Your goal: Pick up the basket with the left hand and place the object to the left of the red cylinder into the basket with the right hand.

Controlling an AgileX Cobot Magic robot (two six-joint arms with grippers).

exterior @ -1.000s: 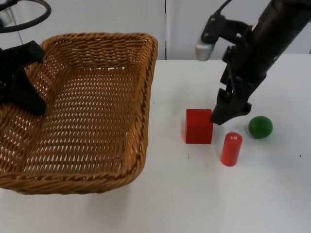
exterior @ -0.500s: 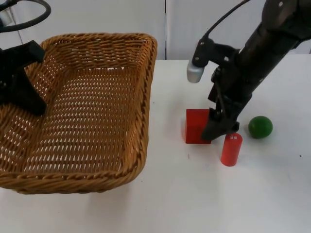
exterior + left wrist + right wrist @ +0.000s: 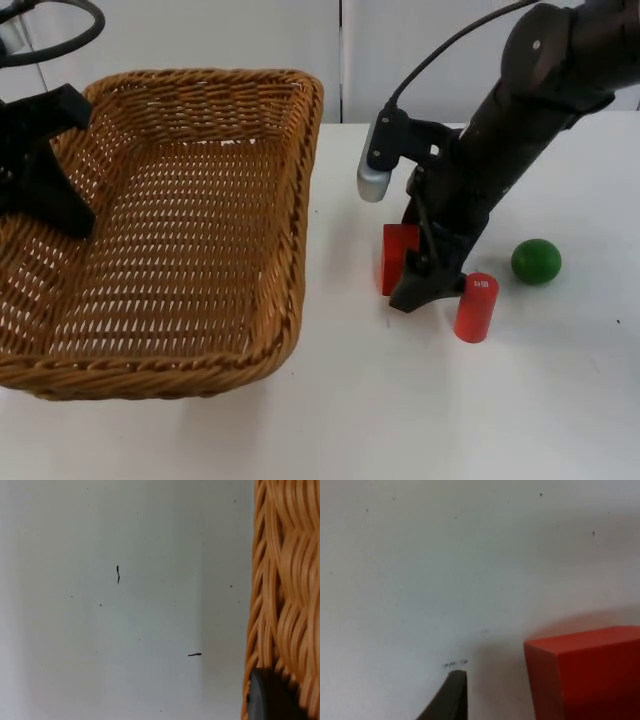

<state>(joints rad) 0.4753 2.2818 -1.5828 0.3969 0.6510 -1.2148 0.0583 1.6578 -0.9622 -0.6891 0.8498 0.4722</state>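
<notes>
- Right pincer down at the tabletop, tips low over the near right side of the red cube, which sits just at 9 o'clock of the red cylinder
- Cube thus lying at about 11 o'clock from the pincer tips in the top view, partly hidden behind the arm; cylinder close at 3 o'clock of the tips, upright, apart from the cube
- In the right wrist view, red cube off to one side of the single black fingertip in sight, between the two fingers; cannot tell how far open this pincer is; nothing held yet
- Judged: grasp not yet made; coming move turns on closing the fingers on the cube, with the cylinder a near neighbour liable to be knocked
- Cube roughly equal-sided, so no long axis to align with
- Green ball farther out at 3 o'clock, well apart from the cube
- Left pincer at the 9 o'clock rim of the basket, holding it and waiting; wicker rim pressed against its fingertip in the left wrist view
- Right arm plainly the nearer to the cube
</notes>
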